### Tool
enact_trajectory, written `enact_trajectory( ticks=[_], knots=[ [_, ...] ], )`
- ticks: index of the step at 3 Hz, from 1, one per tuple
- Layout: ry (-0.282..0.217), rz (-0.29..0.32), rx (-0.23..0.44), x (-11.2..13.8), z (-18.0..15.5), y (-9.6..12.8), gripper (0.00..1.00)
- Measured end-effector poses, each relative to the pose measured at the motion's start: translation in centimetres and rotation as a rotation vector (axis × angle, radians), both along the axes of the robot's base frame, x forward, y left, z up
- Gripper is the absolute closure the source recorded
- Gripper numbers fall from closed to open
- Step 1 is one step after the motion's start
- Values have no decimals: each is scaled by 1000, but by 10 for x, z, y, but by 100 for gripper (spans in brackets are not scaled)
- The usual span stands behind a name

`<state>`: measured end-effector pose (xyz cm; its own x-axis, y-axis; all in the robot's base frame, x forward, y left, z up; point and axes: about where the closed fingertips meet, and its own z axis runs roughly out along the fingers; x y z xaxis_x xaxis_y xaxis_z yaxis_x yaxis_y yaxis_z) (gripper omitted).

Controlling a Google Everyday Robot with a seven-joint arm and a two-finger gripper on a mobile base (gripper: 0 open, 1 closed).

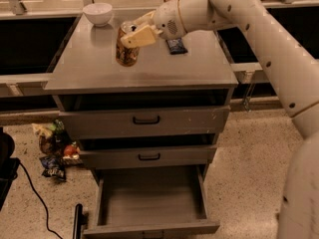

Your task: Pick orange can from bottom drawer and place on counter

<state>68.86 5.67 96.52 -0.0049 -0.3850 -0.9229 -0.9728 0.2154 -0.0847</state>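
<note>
The orange can point(126, 51) stands upright on the counter point(164, 68), left of its middle. My gripper point(130, 32) reaches in from the right, with one finger in front of the can's top and one behind it, shut on the can. The can's base looks to be resting on the counter. The bottom drawer point(149, 200) is pulled open at the foot of the cabinet and shows only its plain grey floor.
A white bowl point(97, 13) sits at the counter's back left. A dark blue snack packet point(176, 46) lies to the right of the can. The two upper drawers point(145, 119) are shut. Snack packets point(52, 151) and a black cable point(35, 198) lie on the floor to the left.
</note>
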Motion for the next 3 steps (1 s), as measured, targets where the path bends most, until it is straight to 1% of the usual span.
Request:
enact_trajectory(
  ticks=[1, 2, 3],
  knots=[
    [116, -17, 9, 20, -4, 1, 100],
    [190, -30, -1, 35, -7, 2, 100],
    [236, -44, -48, 44, -19, 8, 100]
  ],
)
